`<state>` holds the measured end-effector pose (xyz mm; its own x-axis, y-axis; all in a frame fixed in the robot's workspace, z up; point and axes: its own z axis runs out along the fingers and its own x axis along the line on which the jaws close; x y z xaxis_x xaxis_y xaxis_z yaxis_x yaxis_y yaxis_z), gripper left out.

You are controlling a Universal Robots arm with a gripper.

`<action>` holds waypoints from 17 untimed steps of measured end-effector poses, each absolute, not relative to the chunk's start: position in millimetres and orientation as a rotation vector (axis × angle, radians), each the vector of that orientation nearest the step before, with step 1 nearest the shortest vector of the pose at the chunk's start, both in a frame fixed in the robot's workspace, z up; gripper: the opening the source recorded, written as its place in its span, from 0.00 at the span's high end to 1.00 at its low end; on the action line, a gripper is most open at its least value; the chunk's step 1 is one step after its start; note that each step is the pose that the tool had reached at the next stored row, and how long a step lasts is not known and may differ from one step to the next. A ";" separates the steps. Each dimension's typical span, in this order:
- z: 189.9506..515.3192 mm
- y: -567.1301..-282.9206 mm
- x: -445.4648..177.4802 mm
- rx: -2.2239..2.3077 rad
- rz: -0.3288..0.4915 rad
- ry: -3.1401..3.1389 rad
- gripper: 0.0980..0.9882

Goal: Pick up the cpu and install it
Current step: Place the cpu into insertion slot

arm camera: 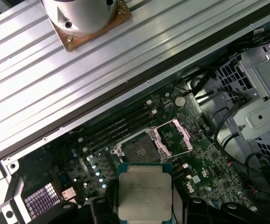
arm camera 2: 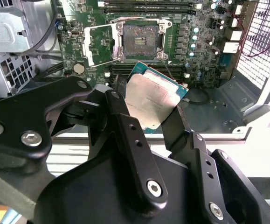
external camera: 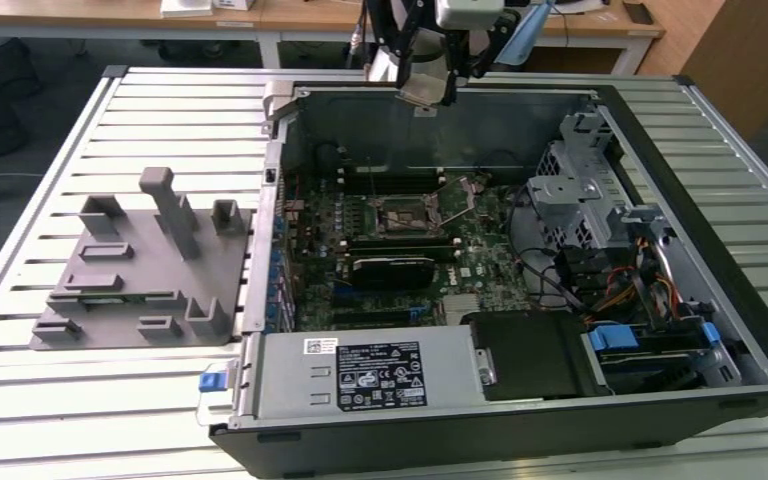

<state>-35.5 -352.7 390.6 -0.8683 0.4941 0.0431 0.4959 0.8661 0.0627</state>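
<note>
One gripper is doing the work, and I am watching it from the wrist first. Its two fingers are standing only as far apart as the chip is wide, and they are pinching the one cpu by two opposite edges. The silvery top is facing the second wrist camera and the plate is sitting tilted between the jaws.

In the first wrist view the cpu is hanging above the motherboard and not touching it. The one socket is lying just beyond the chip's far edge, so the target is ahead of the jaws, not under them. The chip is almost square, so I am not finding a clear long axis. Its sides seem to me turned a little against the sides of the socket, but I am only judging this. The socket is showing its dark bare field, and its one frame and one lever are standing open.

In the exterior view the gripper is hovering over the far edge of the one computer case, while the socket is lying near the middle of the board. The case is resting on the slatted table, and one grey fixture is standing by the table's edge at the exterior view's left.
</note>
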 end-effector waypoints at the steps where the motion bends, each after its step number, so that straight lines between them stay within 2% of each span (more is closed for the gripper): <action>1: 390.7 -352.7 -35.5 -0.803 -0.112 -3.009 0.50; 17: 390.6 -352.7 -35.5 -0.890 -0.113 -2.986 0.50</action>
<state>-35.5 -352.7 390.6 -0.8367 0.5460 0.0432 0.5477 0.8343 0.0627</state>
